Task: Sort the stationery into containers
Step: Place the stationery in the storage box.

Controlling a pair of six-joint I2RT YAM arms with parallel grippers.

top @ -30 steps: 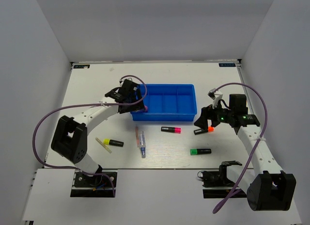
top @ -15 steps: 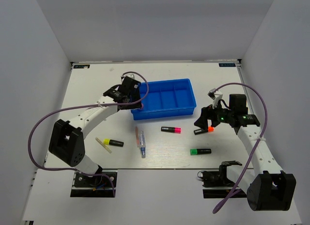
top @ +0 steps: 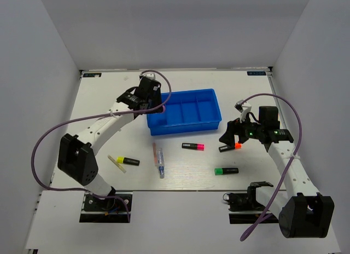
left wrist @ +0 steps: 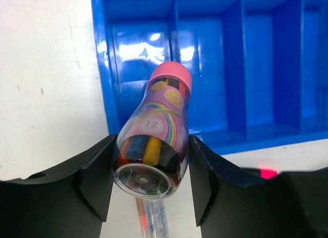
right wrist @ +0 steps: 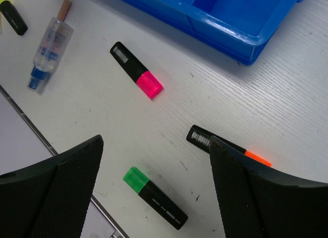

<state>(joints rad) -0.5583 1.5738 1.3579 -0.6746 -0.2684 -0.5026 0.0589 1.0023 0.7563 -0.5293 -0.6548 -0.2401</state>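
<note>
left gripper (left wrist: 149, 172) has both fingers pressed tight against a clear bottle-shaped tube with a pink cap (left wrist: 156, 130). it's packed with coloured sticks, and its cap points over the leftmost compartment of the shallow bright blue plastic tray (left wrist: 107, 68). from above, that left gripper (top: 149, 95) sits at the tray's (top: 185, 126) far left corner.

over to the right gripper (right wrist: 155, 161): fingers spread wide, nothing between them, poised above the black highlighter with the orange end (right wrist: 228, 145), which lies flat on the white table (top: 109, 100). the black highlighter with the pink end (right wrist: 137, 70) lies just in front of the tray, apart from it. the black highlighter with the green end (right wrist: 155, 197) is nearer the arms' side. further left lies the clear blue-capped small bottle beside a thin pink stick (top: 155, 153). past them, the black highlighter with the yellow end (top: 128, 161) touches a pale stick (top: 116, 163).
</note>
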